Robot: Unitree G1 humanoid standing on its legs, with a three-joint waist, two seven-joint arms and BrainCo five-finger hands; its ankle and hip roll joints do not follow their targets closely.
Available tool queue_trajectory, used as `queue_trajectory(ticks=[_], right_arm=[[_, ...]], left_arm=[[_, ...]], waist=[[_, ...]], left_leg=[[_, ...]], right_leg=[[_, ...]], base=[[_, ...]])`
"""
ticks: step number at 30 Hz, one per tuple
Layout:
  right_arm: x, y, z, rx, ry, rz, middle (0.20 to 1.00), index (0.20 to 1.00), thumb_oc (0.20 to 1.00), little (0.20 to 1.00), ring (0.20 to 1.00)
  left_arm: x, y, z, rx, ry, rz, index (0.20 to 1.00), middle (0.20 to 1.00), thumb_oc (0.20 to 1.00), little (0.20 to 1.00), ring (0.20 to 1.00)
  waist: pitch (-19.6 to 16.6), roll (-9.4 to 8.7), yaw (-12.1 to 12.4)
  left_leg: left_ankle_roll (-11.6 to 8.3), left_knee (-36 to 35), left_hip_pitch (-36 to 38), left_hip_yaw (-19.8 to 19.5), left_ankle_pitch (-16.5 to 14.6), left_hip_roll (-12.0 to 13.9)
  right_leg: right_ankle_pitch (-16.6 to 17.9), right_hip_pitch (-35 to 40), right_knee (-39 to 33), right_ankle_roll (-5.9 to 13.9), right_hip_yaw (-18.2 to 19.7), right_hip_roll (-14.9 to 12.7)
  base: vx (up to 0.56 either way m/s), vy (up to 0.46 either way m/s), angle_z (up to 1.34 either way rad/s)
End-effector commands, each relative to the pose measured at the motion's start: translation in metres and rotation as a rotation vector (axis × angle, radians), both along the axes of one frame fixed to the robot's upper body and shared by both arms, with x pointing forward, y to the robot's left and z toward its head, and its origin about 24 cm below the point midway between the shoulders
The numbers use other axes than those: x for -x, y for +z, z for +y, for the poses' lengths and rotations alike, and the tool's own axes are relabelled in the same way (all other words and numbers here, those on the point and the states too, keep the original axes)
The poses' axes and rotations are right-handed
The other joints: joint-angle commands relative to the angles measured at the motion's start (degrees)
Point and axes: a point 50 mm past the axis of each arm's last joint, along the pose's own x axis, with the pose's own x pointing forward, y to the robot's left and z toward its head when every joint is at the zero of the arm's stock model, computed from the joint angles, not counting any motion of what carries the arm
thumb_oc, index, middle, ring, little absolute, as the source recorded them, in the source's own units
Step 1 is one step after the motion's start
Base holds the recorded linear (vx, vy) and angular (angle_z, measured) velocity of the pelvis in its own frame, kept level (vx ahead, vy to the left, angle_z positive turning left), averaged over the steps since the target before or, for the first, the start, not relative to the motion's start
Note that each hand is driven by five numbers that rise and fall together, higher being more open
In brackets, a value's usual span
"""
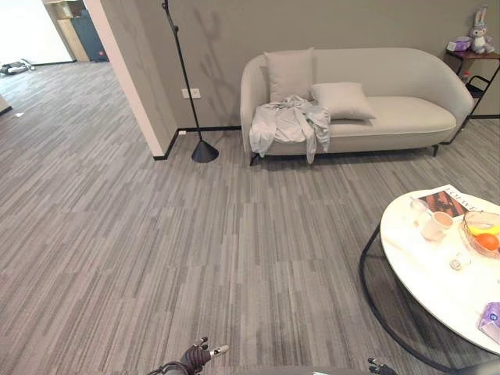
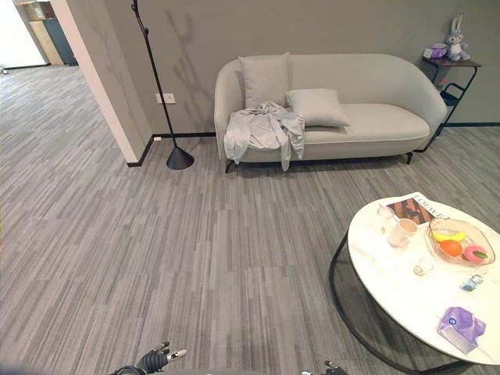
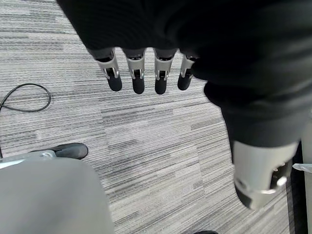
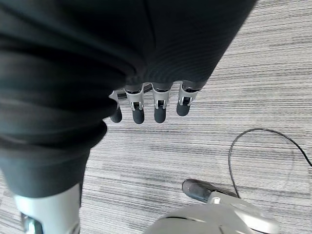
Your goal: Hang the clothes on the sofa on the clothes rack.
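Across the floor on the sofa (image 1: 391, 101) the shirt (image 1: 291, 122) lies untouched, my left hand (image 3: 141, 73) and right hand (image 4: 151, 105) relaxed and empty, so I'd walk over first.

Head height, pitched down over grey striped carpet (image 1: 156, 234) toward the far wall. Two eyes set slightly apart, facing alike: in both, the pale sofa (image 1: 391, 109) well off, grey clothes (image 1: 289, 121) draped over its left end, black clothes rack (image 1: 183, 78) beside it, round white worktop (image 1: 437, 273) near on the right. More of the worktop in the right eye view, more of the left corridor in the left. At the bottom edge, tip of the left hand (image 1: 205, 351) and right hand (image 1: 380, 365).

From each wrist, straight down along the hand, very close: left hand (image 3: 136, 73), right hand (image 4: 146, 105), fingers straight, over the same carpet.
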Motion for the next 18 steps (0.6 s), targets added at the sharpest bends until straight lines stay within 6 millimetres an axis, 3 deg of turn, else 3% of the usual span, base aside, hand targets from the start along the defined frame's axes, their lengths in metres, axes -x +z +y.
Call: queue_trajectory(ticks=[1, 18], right_arm=[[-0.013, 0.005, -0.011, 0.032, 0.024, -0.038, 1.000, 1.000, 1.000, 1.000, 1.000], [-0.021, 0.007, -0.004, -0.009, 0.025, -0.088, 1.000, 1.000, 1.000, 1.000, 1.000]], left_arm=[[-0.022, 0.005, 0.001, -0.011, -0.023, -0.064, 1.000, 1.000, 1.000, 1.000, 1.000], [-0.016, 0.003, 0.005, -0.031, -0.015, -0.036, 1.000, 1.000, 1.000, 1.000, 1.000]], waist=[[-0.24, -0.95, 0.22], [-0.25, -1.58, -0.16]], left_leg=[[-4.75, -0.03, -1.64, 1.63, 0.46, 4.41], [-4.70, -0.03, -1.16, 2.00, 0.11, 4.54]], right_leg=[[0.14, 0.18, 0.42, 8.21, -1.26, -5.44], [0.08, 0.21, 0.42, 8.15, -0.57, -5.47]], base=[[0.00, 0.000, 0.00], [0.00, -0.004, -0.01]])
